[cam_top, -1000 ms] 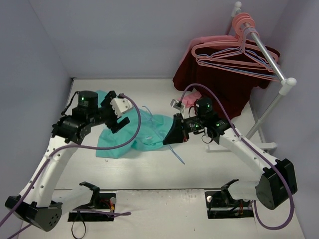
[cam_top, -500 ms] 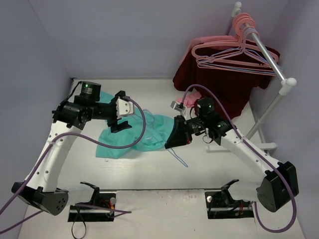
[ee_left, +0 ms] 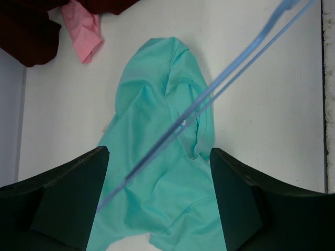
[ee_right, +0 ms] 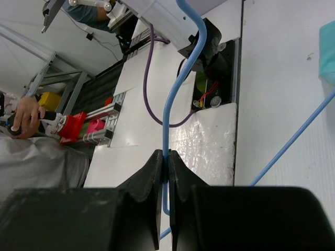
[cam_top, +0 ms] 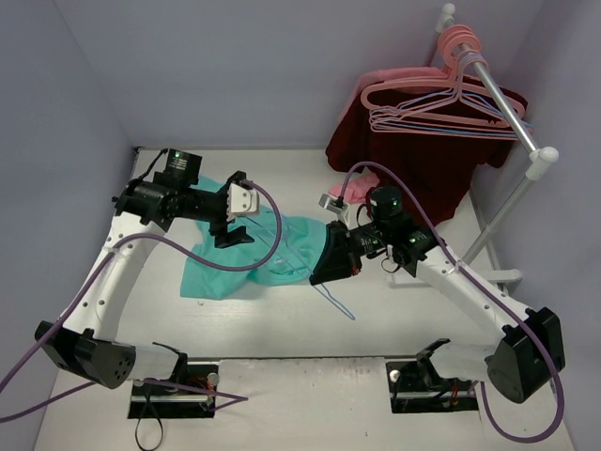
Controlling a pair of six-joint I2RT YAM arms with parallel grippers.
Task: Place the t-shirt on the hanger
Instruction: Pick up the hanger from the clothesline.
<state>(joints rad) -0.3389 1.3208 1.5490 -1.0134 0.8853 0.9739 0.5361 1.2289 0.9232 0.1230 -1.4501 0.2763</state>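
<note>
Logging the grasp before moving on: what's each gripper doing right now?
Left gripper: open, empty, above the t-shirt.
Right gripper: closed on the light-blue hanger.

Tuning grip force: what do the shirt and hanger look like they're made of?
Shirt: soft, thin fabric, probably a knit, matte teal; it lies in loose folds and creases. Hanger: slim light-blue rod, smooth with a slight sheen, bent into a curved hook; plastic or coated wire, can't tell which.

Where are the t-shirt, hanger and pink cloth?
t-shirt (ee_left: 141, 99): left wrist view, flat fabric near its upper end.
hanger (ee_right: 165, 125): right wrist view, blue wire below the hook's curve.
pink cloth (ee_left: 84, 29): left wrist view, its middle.
</note>
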